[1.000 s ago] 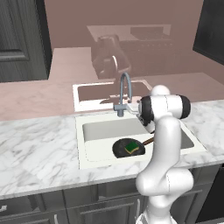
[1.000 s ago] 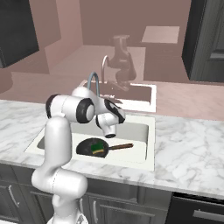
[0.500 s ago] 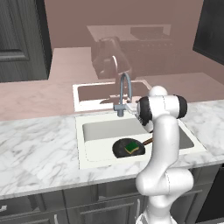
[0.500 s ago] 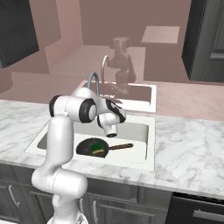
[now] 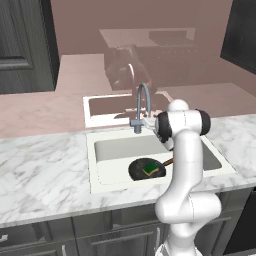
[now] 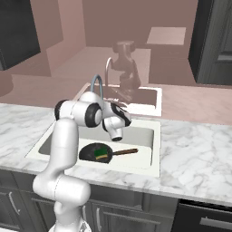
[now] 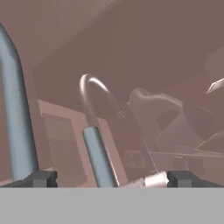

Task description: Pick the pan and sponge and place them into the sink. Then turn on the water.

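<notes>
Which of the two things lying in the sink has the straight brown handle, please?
The pan, round and black, with its handle towards the sink's right; the sponge is the small yellow-green block on it.

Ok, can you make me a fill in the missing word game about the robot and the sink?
1. The sponge is lying on top of the ____.
2. The pan is sitting inside the white ____.
3. The pan's handle is colored dark ____.
4. The gripper is up close to the grey ____.

Missing words: pan; sink; brown; faucet
</notes>
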Robot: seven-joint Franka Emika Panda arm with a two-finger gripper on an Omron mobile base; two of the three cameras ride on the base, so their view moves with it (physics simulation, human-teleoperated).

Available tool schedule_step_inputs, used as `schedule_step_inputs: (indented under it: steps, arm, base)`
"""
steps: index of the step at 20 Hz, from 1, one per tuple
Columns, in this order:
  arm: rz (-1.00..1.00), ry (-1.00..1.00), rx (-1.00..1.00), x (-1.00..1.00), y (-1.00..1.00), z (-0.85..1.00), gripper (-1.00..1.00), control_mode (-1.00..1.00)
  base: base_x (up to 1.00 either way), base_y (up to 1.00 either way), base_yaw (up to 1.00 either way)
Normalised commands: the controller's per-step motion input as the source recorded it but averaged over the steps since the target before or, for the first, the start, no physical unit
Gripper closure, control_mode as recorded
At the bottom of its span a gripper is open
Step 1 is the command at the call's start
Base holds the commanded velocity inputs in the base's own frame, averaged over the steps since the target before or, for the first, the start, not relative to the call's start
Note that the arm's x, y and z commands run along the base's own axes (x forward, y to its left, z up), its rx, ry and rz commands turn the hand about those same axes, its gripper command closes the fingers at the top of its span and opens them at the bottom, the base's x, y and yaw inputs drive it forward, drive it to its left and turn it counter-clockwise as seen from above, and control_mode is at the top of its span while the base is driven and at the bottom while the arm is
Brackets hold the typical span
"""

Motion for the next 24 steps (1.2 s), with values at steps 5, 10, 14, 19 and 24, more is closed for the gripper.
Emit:
schedule_step_inputs:
  steps: [5, 10, 14, 19, 24]
  arm:
    - [0.02, 0.0, 0.02, 0.24, 0.0, -0.05, -1.0, -1.0]
    - [0.02, 0.0, 0.03, 0.23, 0.0, -0.07, -1.0, -1.0]
    - [0.02, 0.0, 0.02, 0.23, 0.0, -0.07, -1.0, -1.0]
    - [0.02, 0.0, 0.02, 0.23, 0.0, -0.07, -1.0, -1.0]
    - [0.02, 0.0, 0.01, 0.3, 0.0, -0.06, -1.0, -1.0]
  base:
    - [0.0, 0.0, 0.0]
    - [0.0, 0.0, 0.0]
    - [0.0, 0.0, 0.0]
    - [0.0, 0.0, 0.0]
    - [0.0, 0.0, 0.0]
